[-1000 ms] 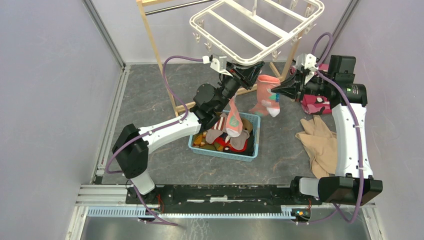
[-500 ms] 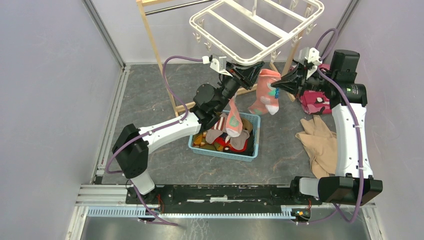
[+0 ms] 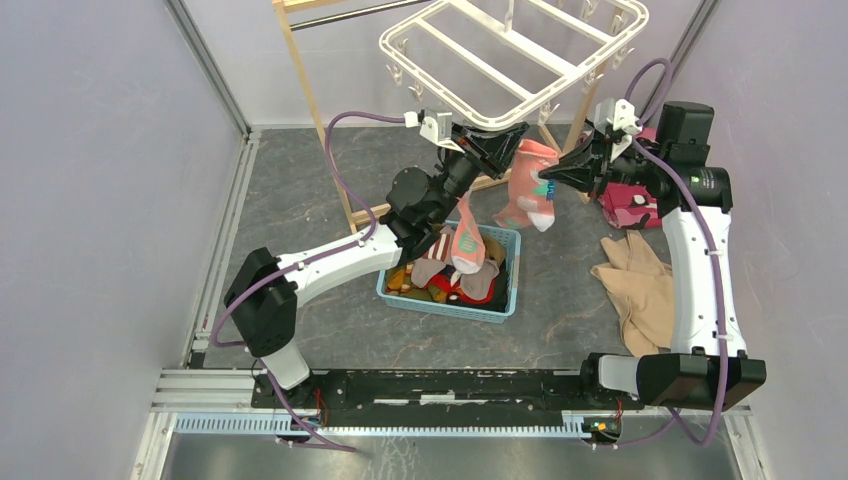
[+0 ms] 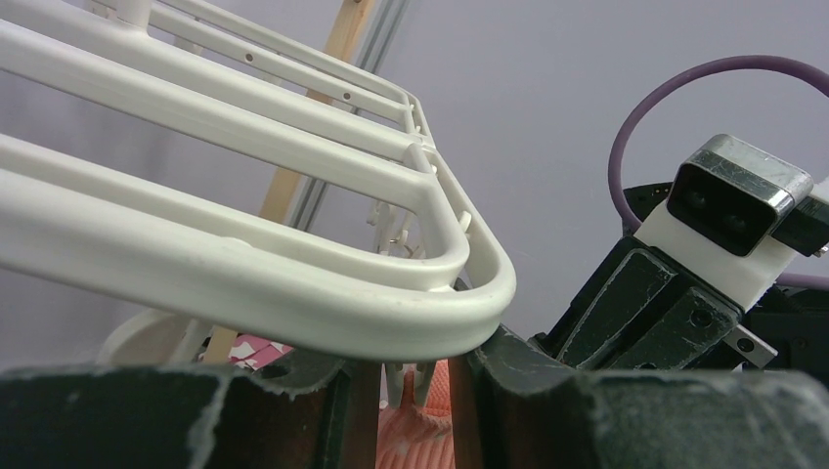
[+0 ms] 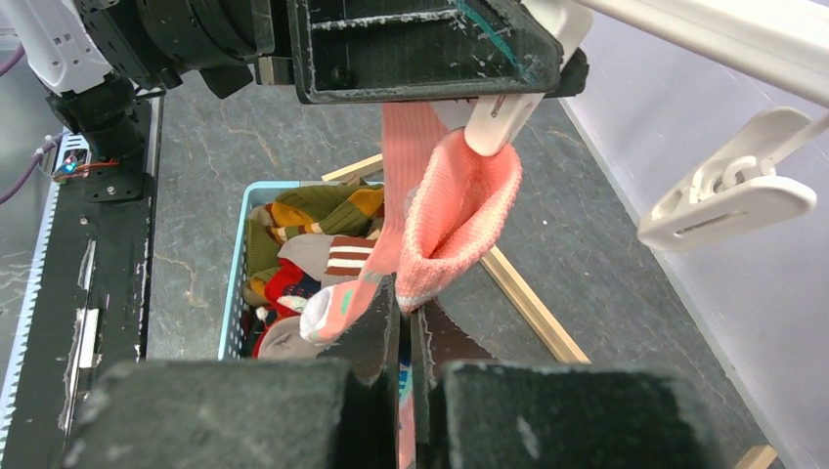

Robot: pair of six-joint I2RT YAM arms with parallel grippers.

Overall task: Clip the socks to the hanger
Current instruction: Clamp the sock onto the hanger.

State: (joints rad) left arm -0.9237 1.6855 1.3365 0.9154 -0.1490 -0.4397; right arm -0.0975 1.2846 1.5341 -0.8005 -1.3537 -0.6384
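Observation:
The white hanger (image 3: 500, 122) hangs over the back of the table; its rim (image 4: 293, 313) fills the left wrist view. My left gripper (image 3: 510, 142) is under its near corner, shut on a dangling white clip (image 5: 497, 119). Between the fingers (image 4: 411, 363) the clip's prongs (image 4: 422, 376) straddle a salmon-pink cuff. My right gripper (image 3: 546, 180), just to the right, is shut on that salmon-pink sock (image 3: 527, 192) lower down (image 5: 406, 305), with the cuff (image 5: 459, 205) up at the clip. A second salmon sock (image 3: 466, 240) hangs over the basket.
A blue basket (image 3: 445, 306) of mixed socks sits below the grippers. A tan garment (image 3: 640, 290) and a pink camouflage cloth (image 3: 630, 210) lie at the right. A wooden frame stand (image 3: 320, 130) rises behind the left arm. Another free clip (image 5: 728, 195) dangles nearby.
My right gripper has raised the sock very slightly. The left arm has stayed where it was.

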